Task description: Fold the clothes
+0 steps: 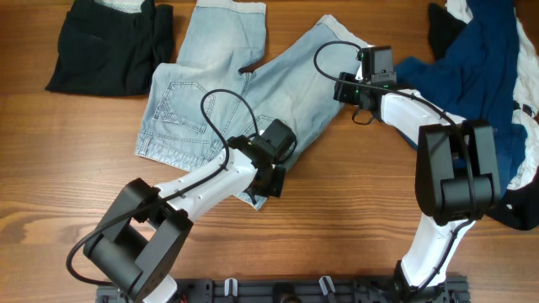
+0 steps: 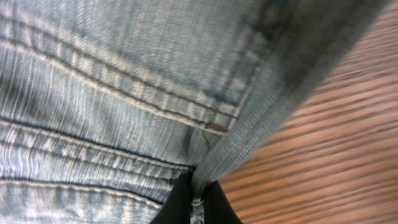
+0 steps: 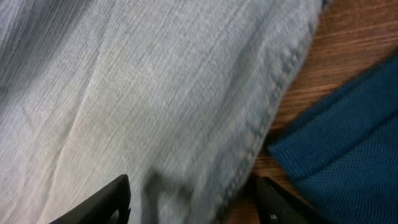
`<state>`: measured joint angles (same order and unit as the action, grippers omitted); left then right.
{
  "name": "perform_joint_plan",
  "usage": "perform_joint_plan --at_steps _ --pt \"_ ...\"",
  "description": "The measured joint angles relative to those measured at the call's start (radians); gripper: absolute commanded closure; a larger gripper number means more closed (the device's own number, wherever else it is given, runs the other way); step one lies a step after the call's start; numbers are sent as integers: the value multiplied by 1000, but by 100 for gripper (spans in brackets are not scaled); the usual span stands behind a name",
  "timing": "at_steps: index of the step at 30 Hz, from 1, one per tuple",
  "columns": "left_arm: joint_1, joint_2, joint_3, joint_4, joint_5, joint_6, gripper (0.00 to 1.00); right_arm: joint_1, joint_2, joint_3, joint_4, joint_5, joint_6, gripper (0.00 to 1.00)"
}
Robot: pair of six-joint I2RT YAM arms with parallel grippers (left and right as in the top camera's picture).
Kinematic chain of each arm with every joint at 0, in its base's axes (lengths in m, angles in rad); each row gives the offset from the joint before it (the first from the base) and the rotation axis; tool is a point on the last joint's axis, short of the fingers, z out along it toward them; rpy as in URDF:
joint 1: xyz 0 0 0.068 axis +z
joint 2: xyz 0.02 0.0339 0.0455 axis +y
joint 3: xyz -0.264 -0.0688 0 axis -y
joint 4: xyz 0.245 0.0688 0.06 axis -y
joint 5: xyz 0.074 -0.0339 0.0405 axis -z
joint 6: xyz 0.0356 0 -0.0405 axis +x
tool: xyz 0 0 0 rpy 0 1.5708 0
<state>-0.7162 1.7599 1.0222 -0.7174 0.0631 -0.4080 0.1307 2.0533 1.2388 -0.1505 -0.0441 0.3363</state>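
Pale blue denim shorts (image 1: 219,93) lie spread on the wooden table, pockets up, one leg pointing to the upper right. My left gripper (image 1: 271,178) is shut on the shorts' side edge by the waist; in the left wrist view the black fingers (image 2: 198,208) pinch a seamed edge of the denim (image 2: 112,93). My right gripper (image 1: 349,91) is open over the far leg's edge; its fingers (image 3: 193,202) straddle the pale denim (image 3: 155,87) and its stitched hem. A navy-blue shirt (image 1: 480,76) lies at the right, also seen in the right wrist view (image 3: 348,143).
A folded black garment (image 1: 109,46) lies at the upper left. White fabric (image 1: 526,143) lies under the navy shirt at the right edge, with a black piece (image 1: 444,29) above. Bare wood table (image 1: 337,219) fills the front.
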Motion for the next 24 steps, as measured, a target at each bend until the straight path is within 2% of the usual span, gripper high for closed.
perform_joint_plan --at_steps 2,5,9,12,15,16,21,24 --pt "7 -4 3 -67 -6 -48 96 0 0 0 -6 0 1 71" --pt "29 -38 4 -178 -8 -77 96 0 2 0 -22 0 7 94" --pt "63 -195 34 -286 -14 -99 96 1 0 8 -85 -1 -5 96" --pt "71 -343 60 -304 -21 -107 96 -6 -40 12 -213 0 -8 96" --pt "71 -469 61 -319 -15 -132 96 -32 -140 9 -329 -3 -16 96" --pt "71 -496 61 -327 -5 -137 96 -55 -228 8 -378 -8 -20 96" --pt "69 -513 63 -378 59 -156 96 -108 -480 9 -600 -11 -29 96" --pt "53 -513 63 -427 94 -174 96 -109 -558 9 -703 -11 -48 96"
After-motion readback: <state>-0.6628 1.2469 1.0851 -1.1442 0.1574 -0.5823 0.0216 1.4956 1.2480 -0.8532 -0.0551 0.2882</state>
